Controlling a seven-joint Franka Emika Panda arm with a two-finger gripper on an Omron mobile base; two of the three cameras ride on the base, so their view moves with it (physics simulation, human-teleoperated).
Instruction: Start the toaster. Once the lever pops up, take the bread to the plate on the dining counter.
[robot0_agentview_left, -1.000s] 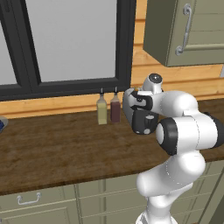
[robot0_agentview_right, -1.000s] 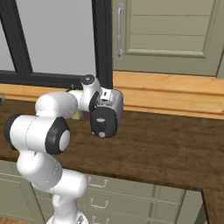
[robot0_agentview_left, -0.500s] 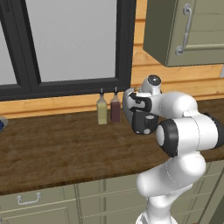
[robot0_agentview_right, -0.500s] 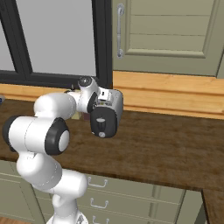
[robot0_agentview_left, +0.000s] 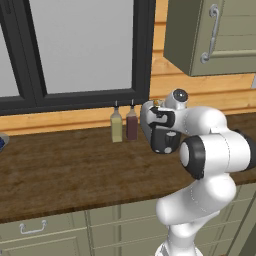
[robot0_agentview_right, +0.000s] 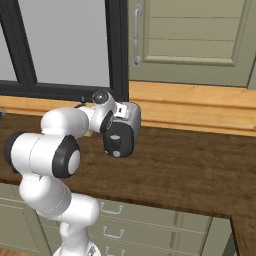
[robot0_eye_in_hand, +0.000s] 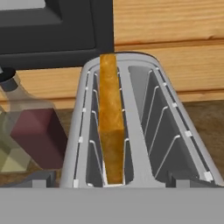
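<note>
The toaster (robot0_agentview_left: 161, 131) stands on the dark wood counter, its black end panel with the grey knob facing me (robot0_agentview_right: 120, 137). My hand hangs just above it. In the hand view I look down into the toaster (robot0_eye_in_hand: 175, 131), which has two slots. The bread (robot0_eye_in_hand: 110, 113) stands upright in the left slot and shows a golden-tan top edge. The right slot holds nothing. My gripper (robot0_eye_in_hand: 116, 181) is open, with its fingertips (robot0_eye_in_hand: 43, 178) low on either side of the toaster's near end and touching nothing. The plate and the dining counter are out of view.
Two small bottles, one olive (robot0_agentview_left: 116, 126) and one dark red (robot0_agentview_left: 132, 124), stand just left of the toaster against the wall. A black-framed window is behind them. A wall cabinet (robot0_agentview_left: 210, 35) hangs at upper right. Drawers run under the counter (robot0_agentview_left: 65, 165).
</note>
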